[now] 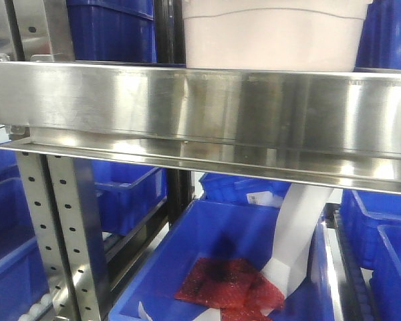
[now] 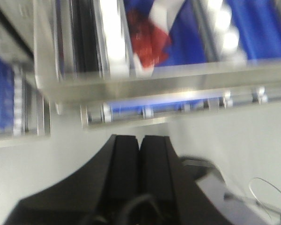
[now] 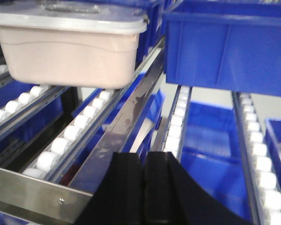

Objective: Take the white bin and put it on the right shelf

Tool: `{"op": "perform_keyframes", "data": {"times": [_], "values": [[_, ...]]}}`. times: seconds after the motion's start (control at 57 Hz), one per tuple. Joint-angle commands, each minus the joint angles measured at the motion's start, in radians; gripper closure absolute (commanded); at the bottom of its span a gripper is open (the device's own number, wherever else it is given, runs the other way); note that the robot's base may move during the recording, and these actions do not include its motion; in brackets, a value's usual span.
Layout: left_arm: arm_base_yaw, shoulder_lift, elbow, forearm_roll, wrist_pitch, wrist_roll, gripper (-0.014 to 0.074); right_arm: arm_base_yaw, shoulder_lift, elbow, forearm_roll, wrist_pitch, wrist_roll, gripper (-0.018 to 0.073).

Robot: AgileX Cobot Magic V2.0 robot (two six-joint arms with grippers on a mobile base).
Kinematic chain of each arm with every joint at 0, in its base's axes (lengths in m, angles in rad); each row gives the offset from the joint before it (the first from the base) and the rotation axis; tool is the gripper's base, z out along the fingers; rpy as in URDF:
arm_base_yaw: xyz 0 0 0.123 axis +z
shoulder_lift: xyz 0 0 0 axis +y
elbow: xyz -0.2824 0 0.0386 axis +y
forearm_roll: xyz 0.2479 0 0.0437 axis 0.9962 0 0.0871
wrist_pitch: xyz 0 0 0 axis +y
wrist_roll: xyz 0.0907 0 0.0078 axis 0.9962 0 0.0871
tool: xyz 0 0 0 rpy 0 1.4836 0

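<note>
Pale beige, the white bin [image 3: 68,49] sits on the right shelf [image 1: 200,107] rollers, while both the left gripper [image 2: 139,145] and right gripper [image 3: 144,161] hang empty, jaws pressed together.

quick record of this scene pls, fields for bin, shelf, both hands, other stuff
white bin: lid on, sitting on the roller rack, no hand touching it
right shelf: steel front rail, the bin's base showing just above it
left hand: shut, empty, facing the rack
right hand: shut, empty, short of the bin
blue bin: on the rollers beside the white bin
red mesh pieces: in a lower blue bin
</note>
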Motion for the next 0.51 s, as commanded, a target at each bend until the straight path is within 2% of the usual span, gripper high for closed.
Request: {"op": "perform_keyframes", "data": {"times": [0.0, 0.281, 0.491], "values": [[-0.007, -0.124, 0.075, -0.016, -0.125, -0.002, 0.0715, -0.006, -0.077, 0.038, 0.008, -0.118, 0.006, 0.0483], [-0.007, -0.498, 0.472, -0.015, -0.581, 0.05, 0.0715, -0.006, -0.249, 0.176, 0.015, -0.231, 0.006, 0.0483], [-0.007, -0.721, 0.726, -0.033, -0.898, 0.054, 0.0715, -0.006, -0.259, 0.188, 0.015, -0.299, 0.006, 0.0483]]}}
